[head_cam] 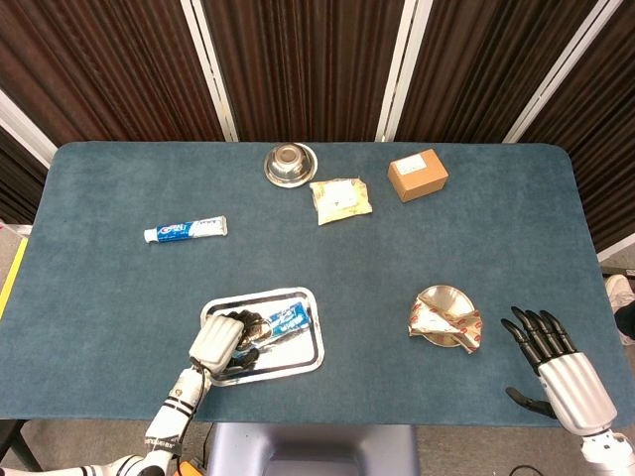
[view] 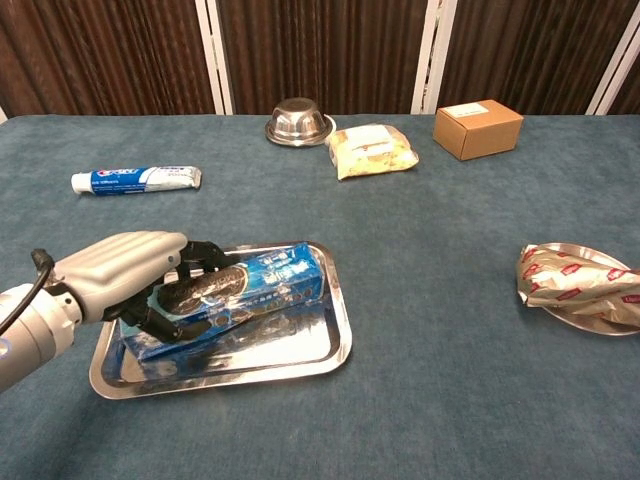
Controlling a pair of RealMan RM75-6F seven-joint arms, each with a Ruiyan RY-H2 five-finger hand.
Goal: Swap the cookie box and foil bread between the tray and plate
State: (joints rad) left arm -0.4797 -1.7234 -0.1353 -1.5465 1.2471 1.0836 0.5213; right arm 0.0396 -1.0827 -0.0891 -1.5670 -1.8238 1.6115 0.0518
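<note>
A blue cookie box lies lengthwise in the steel tray at the front left. My left hand reaches over the box's left end, and its dark fingers curl around the box. The box looks tilted, with its right end raised. At the front right, the foil bread, a crinkled silver and red wrapper, lies on the small metal plate. My right hand is held open above the table to the right of the plate and shows only in the head view.
A toothpaste tube lies at the left. A steel bowl, a yellow snack packet and a brown cardboard box stand along the far side.
</note>
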